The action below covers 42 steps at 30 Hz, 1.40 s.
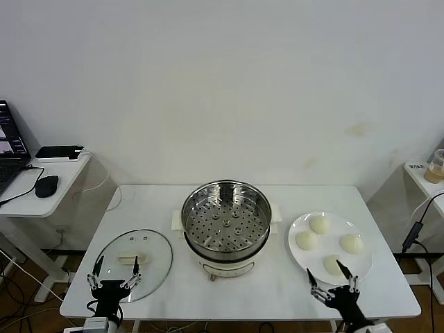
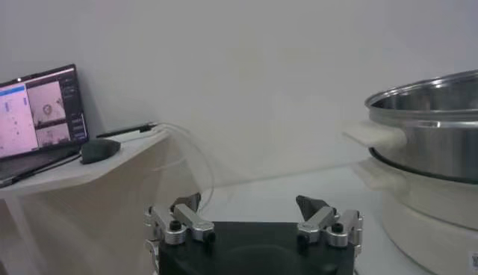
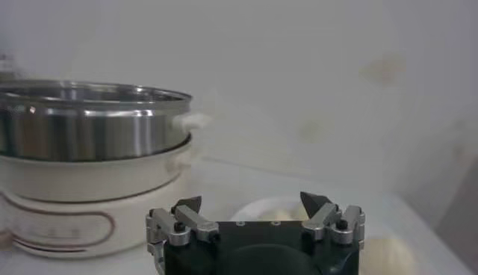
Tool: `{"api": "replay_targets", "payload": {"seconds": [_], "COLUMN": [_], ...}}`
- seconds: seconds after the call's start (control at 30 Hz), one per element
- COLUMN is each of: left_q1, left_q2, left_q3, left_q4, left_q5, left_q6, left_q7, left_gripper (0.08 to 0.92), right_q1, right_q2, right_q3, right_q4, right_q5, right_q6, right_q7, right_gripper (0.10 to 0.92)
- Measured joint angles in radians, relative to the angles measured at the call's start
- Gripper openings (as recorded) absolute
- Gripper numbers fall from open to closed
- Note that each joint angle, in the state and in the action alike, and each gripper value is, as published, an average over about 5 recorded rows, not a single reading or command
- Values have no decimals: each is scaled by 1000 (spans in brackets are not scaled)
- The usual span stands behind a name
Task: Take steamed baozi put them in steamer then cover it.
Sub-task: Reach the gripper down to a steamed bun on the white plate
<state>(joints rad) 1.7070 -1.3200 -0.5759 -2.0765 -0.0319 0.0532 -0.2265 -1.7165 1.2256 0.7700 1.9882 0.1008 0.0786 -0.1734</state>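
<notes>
Several cream-white baozi (image 1: 319, 224) lie on a white plate (image 1: 298, 258) at the table's right. The steel steamer (image 1: 226, 220) stands open on its cream base at the table's centre, its perforated tray bare. The glass cover (image 1: 133, 261) with a cream handle lies flat at the left. My left gripper (image 1: 115, 270) is open and empty at the cover's near edge. My right gripper (image 1: 333, 277) is open and empty at the plate's near edge, just in front of the nearest baozi (image 1: 334, 264). The steamer shows in the left wrist view (image 2: 426, 161) and the right wrist view (image 3: 89, 161).
A side table (image 1: 35, 194) at the left holds a laptop, a mouse (image 1: 46, 185) and a dark tablet. Another small table with a cup (image 1: 437, 166) stands at the far right. Cables hang off both sides.
</notes>
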Motion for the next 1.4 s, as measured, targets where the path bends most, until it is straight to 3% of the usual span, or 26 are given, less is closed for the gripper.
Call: {"api": "replay_targets", "payload": {"seconds": [0.37,0.73,1.07,1.4], "left_q1": [8,20,32,24], "left_q2": [-15,-20,-29,-34], "left_q3": [14,1,-19,-34], "left_q4": [-15,-39,-68,-91], "left_q5": [68,128,142,145], "left_q6": [35,53,55,59], "left_q7": [14,42,51,60], "left_gripper": [823,823,823,823], "right_q1": [176,580,1035,1335], "right_q2": [-184,-455,-578,-536], "right_q3": [60,-139,-551,-902], "right_q4": [-108,-353,-600,-812], "right_q5": [-251,-452,-489,-498], "right_q6": [-56,-36,-3,20], "right_q7": [-72,-374,-712,-859], "right_gripper": [823,823,823,823]}}
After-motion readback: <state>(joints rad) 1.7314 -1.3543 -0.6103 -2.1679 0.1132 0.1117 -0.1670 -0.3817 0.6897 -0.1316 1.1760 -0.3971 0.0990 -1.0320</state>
